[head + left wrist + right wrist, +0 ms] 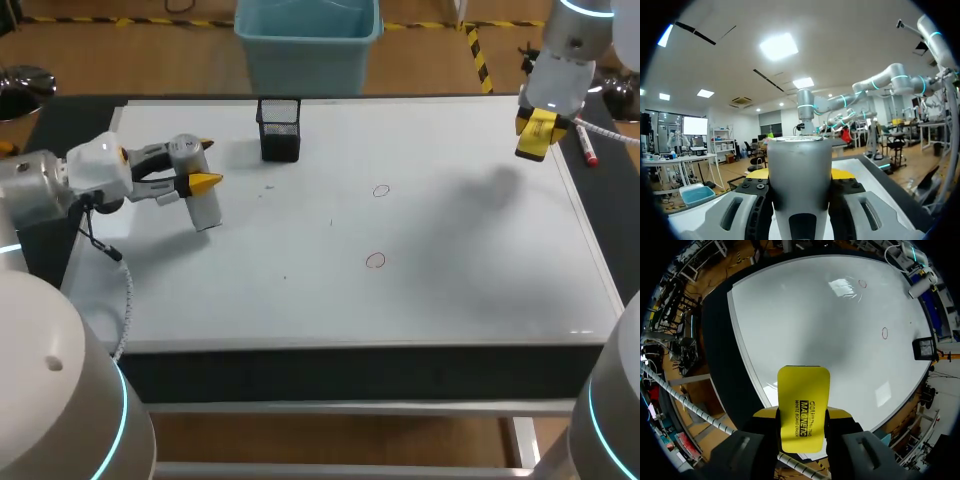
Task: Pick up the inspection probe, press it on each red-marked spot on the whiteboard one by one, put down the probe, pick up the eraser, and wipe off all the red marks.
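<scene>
At the whiteboard's (pixel 450 290) edge, right fingers (pixel 839 413) clamp a black-lettered eraser (pixel 803 410).

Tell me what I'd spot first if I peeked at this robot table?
The bright yellow eraser pinched in the right gripper over the whiteboard's far right corner. Next, the left gripper holding the grey probe above the board's left side, and two small red circles drawn near the middle.
</scene>
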You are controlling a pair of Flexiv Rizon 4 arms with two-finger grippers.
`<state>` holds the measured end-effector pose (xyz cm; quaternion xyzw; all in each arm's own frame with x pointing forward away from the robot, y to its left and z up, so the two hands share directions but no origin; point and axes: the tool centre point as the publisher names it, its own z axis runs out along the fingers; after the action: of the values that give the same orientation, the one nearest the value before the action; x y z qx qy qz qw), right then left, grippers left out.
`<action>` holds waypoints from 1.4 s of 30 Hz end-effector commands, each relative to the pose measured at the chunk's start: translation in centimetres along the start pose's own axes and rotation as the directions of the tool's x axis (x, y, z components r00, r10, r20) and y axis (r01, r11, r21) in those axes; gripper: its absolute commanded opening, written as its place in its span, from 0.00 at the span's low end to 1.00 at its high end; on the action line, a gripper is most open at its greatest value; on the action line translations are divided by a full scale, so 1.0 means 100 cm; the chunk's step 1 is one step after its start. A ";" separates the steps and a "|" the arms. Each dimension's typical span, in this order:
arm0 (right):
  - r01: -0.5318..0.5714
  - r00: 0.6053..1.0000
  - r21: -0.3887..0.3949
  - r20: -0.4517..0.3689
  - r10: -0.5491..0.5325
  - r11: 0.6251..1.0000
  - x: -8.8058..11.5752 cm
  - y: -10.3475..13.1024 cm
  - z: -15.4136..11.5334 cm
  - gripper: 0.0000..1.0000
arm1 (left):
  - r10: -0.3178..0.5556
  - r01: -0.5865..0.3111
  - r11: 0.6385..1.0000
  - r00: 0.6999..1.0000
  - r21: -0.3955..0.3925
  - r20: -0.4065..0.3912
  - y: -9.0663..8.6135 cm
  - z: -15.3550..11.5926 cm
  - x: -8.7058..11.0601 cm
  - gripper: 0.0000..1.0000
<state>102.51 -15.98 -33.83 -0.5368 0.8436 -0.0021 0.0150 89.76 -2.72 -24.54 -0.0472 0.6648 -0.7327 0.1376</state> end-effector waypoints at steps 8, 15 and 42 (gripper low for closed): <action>0.002 1.000 0.001 -0.003 -0.002 1.000 0.000 0.000 -0.001 0.00 | -0.014 0.014 1.000 1.000 0.002 -0.019 -0.005 0.007 -0.019 0.00; 0.002 1.000 0.001 -0.003 -0.002 1.000 0.000 0.000 -0.001 0.00 | -0.014 0.014 1.000 1.000 0.002 -0.019 -0.005 0.007 -0.019 0.00; 0.474 0.874 -0.020 0.133 -0.467 0.881 -0.157 0.182 -0.002 0.00 | -0.014 0.014 1.000 1.000 0.002 -0.019 -0.005 0.007 -0.019 0.00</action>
<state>92.68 4.63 -32.87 -0.7184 0.6910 0.0537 0.0592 91.69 -2.88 -23.87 -0.0443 0.6648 -0.7350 0.1256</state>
